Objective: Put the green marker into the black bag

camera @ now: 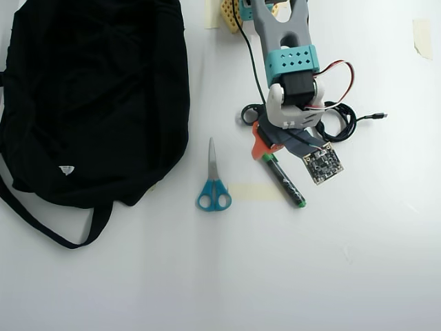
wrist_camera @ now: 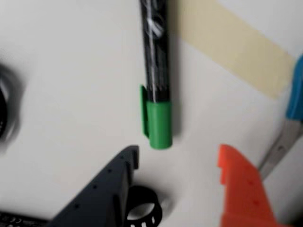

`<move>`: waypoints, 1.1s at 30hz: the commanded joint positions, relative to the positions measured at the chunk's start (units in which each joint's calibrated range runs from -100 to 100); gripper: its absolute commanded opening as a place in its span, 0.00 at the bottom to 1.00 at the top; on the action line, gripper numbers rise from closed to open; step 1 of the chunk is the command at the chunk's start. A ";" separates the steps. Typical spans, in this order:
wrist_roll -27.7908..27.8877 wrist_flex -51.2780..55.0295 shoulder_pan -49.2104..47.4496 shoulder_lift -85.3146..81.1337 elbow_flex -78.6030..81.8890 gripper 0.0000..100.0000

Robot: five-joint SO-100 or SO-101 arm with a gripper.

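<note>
One big soft bag [camera: 96,96] fills the top left of the overhead view, well apart from everything else, strap trailing below. Next in size, arm and gripper [camera: 275,150] over the marker's [camera: 284,181] capped end, right of the scissors [camera: 213,185]. From the wrist view: gripper [wrist_camera: 177,158] partly open, grasping nothing, dark finger left and orange finger right, green cap [wrist_camera: 158,124] lying just ahead between them.

For a clean pick, probably best to push forward until both fingers straddle the black barrel, not the cap tip, then drop low and close squarely across it.

Hard to make out: barrel print blurred, far end of marker cut off above in the wrist view, dark objects at the left edge and between the fingers unclear, bag opening not visible.
</note>
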 commanded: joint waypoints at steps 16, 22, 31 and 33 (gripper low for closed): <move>-2.38 0.46 -4.04 8.91 -15.89 0.24; -3.69 -0.05 -5.08 9.99 -15.98 0.24; -3.69 -4.01 -4.34 12.73 -15.98 0.24; -3.69 -4.53 -4.11 13.56 -15.98 0.24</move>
